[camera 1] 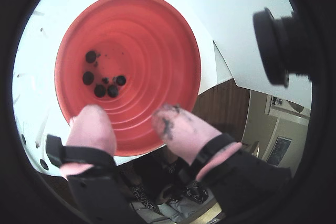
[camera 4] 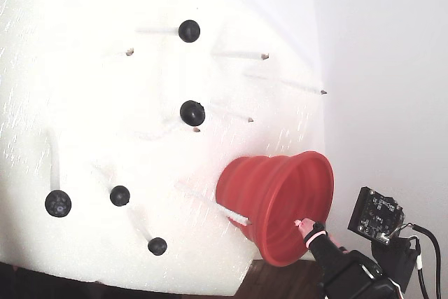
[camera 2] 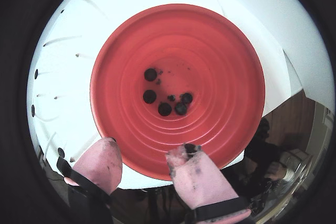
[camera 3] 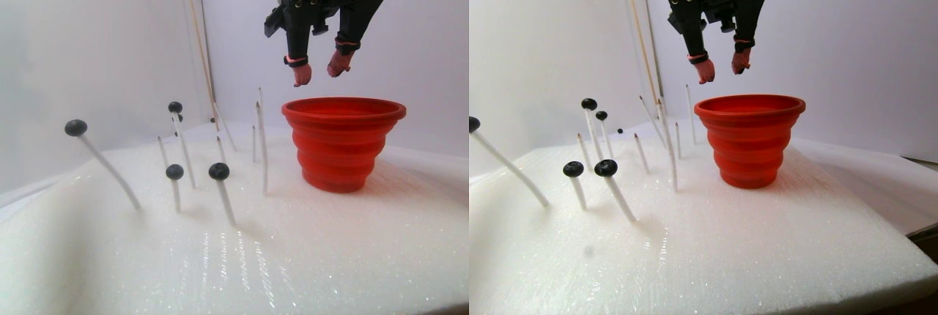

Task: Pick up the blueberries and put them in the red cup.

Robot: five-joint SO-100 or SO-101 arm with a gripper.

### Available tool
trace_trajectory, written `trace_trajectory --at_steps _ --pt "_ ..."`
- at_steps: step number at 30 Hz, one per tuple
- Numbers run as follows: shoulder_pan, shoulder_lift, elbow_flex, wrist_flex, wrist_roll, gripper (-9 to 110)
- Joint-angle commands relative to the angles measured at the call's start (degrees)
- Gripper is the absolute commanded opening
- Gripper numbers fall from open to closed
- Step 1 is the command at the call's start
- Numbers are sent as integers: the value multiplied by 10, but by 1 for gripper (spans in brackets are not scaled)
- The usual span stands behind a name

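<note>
Five blueberries (camera 2: 165,108) inside the red cup (camera 2: 231,77) show only from wrist views, end effector (camera 2: 142,162) spread empty.

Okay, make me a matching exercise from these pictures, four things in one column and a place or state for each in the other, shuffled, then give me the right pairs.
Things:
1. red cup
2. tool
3. blueberries seen in both wrist views
4. blueberries seen in the stereo pair view

Places or states:
A. stuck on the tips of white sticks
B. lying loose at the bottom of the cup
C. standing upright on the white foam
D. open, in the air above the cup, holding nothing

Pairs: 1-C, 2-D, 3-B, 4-A
</note>
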Motion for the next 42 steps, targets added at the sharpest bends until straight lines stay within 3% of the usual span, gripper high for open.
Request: trace_trajectory --at_steps 1,42 --pt "-11 45 -23 5 5 17" --pt "-165 229 20 142 57 16"
